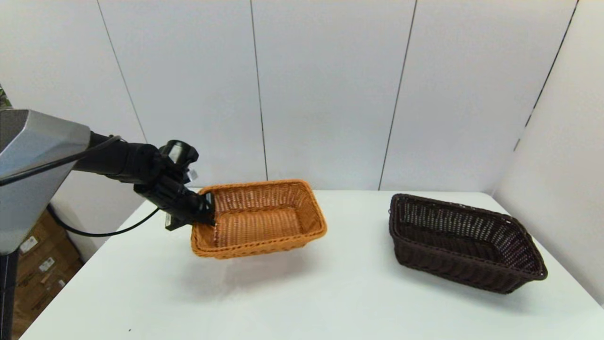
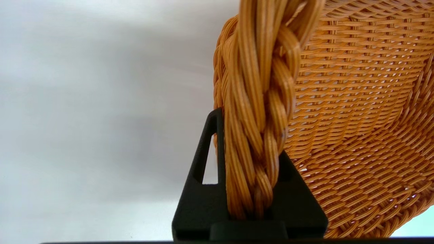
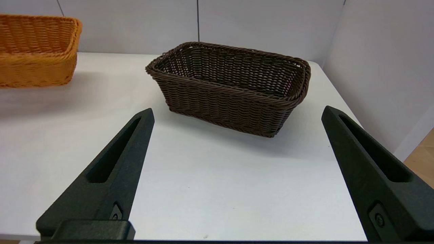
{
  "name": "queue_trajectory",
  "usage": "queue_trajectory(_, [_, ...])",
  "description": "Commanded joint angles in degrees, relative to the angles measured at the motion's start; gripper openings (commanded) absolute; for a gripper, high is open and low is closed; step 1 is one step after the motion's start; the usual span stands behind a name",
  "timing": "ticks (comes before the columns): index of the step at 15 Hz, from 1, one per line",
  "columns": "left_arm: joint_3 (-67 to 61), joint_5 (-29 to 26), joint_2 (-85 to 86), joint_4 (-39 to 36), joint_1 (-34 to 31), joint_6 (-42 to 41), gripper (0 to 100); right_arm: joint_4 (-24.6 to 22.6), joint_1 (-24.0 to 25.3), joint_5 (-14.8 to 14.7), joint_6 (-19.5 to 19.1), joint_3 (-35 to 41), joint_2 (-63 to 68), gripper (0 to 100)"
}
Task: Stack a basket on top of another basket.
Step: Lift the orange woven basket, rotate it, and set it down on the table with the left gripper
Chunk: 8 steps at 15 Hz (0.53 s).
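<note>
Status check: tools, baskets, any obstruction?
Left tool shut on orange basket rim, lifted. Right tool open, parked. Dark basket on table, path clear.

The room is bright and evenly lit from overhead. A soft, diffuse shadow lies on the white bench (image 1: 330, 302) under the orange basket (image 1: 264, 222), spreading toward 6 o'clock; a fainter one hugs the dark basket (image 1: 465, 245). In the left wrist view the braided rim (image 2: 261, 112) is sharp and the background a grey blur. Wall seams bow outward at the head view's edges.
</note>
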<state>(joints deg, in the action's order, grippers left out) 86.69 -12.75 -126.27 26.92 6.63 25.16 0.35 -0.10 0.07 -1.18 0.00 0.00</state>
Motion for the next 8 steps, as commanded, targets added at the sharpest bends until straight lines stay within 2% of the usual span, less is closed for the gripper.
queue_trajectory(1, [-1.35,-2.37,0.85,0.68,0.66,-5.03,0,0.00,0.01,0.01,-0.05,0.00,0.00,100])
queue_trajectory(4, [-2.31,-8.87,1.64,3.58,0.75,-12.77,0,0.00,0.01,0.01,-0.05,0.00,0.00,100])
queue_trajectory(8, [-2.05,-11.51,0.76,3.32,2.07,-13.65,0,0.00,0.01,0.01,-0.05,0.00,0.00,100])
